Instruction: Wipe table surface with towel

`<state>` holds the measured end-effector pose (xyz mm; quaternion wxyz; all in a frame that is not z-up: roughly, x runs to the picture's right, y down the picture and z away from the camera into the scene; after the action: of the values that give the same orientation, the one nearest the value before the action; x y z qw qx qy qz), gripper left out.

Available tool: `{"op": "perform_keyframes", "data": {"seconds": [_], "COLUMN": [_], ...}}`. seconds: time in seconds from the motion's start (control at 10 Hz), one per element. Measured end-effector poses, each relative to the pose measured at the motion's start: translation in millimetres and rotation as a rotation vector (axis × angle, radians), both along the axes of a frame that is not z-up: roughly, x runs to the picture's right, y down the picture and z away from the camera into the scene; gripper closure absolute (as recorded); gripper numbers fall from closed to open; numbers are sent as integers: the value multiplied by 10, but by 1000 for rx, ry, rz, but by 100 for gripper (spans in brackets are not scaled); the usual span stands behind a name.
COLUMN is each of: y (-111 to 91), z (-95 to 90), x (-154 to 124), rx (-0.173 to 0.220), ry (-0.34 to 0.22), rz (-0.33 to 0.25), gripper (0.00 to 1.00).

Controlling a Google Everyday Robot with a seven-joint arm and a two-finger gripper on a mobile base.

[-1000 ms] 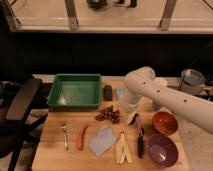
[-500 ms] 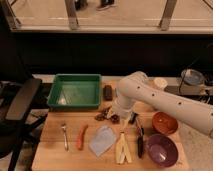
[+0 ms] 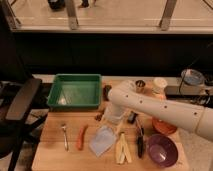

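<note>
The pale grey-blue towel [image 3: 102,140] lies crumpled on the wooden table [image 3: 52,152], front centre. My white arm reaches in from the right. Its gripper [image 3: 113,119] hangs low over the table just behind and slightly right of the towel. The wrist hides part of the table behind the towel. Nothing shows in the gripper.
A green bin [image 3: 75,91] stands at the back left. A fork [image 3: 65,136] and carrot [image 3: 81,137] lie left of the towel. A banana peel [image 3: 121,148], dark utensil [image 3: 140,142], purple bowl [image 3: 161,149] and orange bowl [image 3: 163,126] lie to the right. Cups [image 3: 160,84] stand at the back. An office chair [image 3: 20,102] is on the left.
My arm has swung left and down; the gripper has moved from the table's right middle to just behind the towel. The towel and other objects have not moved.
</note>
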<state>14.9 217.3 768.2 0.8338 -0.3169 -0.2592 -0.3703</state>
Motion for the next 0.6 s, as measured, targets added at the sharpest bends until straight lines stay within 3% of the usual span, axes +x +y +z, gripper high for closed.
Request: {"op": "perform_keyframes", "data": {"seconds": [0.3,0.6], "y": [288,483], "z": [212,306], "x": [-79,-99], "rx": [-31,-64], "ry": [8,13], "rz": [-14,-8], "gripper": [40,42]}}
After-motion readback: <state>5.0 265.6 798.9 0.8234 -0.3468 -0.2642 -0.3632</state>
